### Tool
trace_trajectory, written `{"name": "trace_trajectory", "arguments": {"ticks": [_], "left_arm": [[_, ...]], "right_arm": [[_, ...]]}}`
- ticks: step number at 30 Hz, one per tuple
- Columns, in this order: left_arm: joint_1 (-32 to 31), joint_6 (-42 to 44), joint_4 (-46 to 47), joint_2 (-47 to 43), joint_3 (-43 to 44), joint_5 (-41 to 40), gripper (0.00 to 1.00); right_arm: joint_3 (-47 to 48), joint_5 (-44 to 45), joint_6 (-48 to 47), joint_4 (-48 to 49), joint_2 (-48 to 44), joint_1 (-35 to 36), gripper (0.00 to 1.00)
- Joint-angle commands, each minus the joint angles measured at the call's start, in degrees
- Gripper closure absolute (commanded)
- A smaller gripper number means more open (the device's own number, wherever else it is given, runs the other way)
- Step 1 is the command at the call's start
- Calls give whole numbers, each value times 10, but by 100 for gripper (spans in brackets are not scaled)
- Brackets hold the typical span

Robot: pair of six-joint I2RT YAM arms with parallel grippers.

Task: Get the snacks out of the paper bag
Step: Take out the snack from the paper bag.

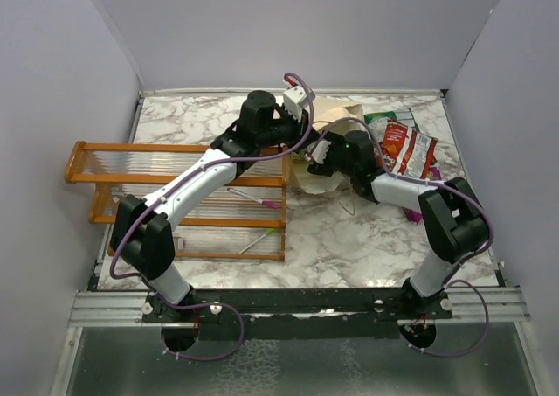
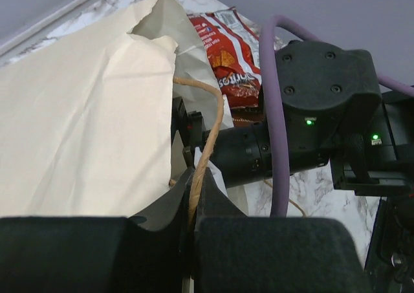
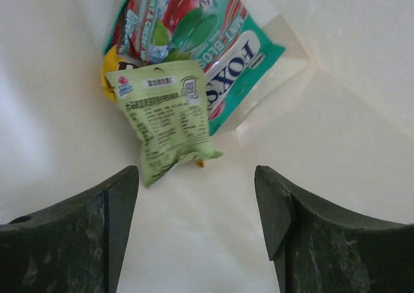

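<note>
The cream paper bag (image 1: 330, 110) lies at the back centre of the table. My left gripper (image 1: 300, 101) is shut on its twine handle (image 2: 206, 144) and holds the mouth open; the bag wall (image 2: 84, 112) fills the left of the left wrist view. My right gripper (image 3: 197, 196) is open and empty inside the bag, its wrist (image 1: 321, 151) at the mouth. Ahead of it lie a lime packet (image 3: 168, 115), a teal and green-white packet (image 3: 217, 41) and a yellow-orange one (image 3: 110, 70), mostly hidden. A red chip bag (image 1: 407, 148) and a green packet (image 1: 382, 118) lie outside the bag.
An orange wooden rack (image 1: 175, 195) stands at the left, with a thin pink-tipped stick and a green-tipped one on it. A small magenta packet (image 1: 411, 214) lies by the right arm. The right arm's forearm (image 2: 310, 112) crosses close in front of my left gripper. Grey walls enclose the table.
</note>
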Motion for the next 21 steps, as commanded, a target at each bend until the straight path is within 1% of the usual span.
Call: {"name": "trace_trajectory", "arguments": {"ticks": [1, 7, 11, 16, 21], "left_arm": [[-4, -7, -46, -4, 12, -1, 100], [1, -9, -44, -11, 11, 2, 100], [6, -11, -41, -13, 11, 3, 100], [8, -23, -35, -6, 11, 16, 100], [9, -31, -31, -5, 11, 26, 100]], "right_arm": [[82, -133, -125, -132, 9, -32, 26], [146, -171, -203, -197, 63, -32, 21], [148, -164, -217, -180, 88, -26, 17], [163, -105, -222, -145, 119, -17, 13], [198, -118, -230, -165, 153, -14, 10]]}}
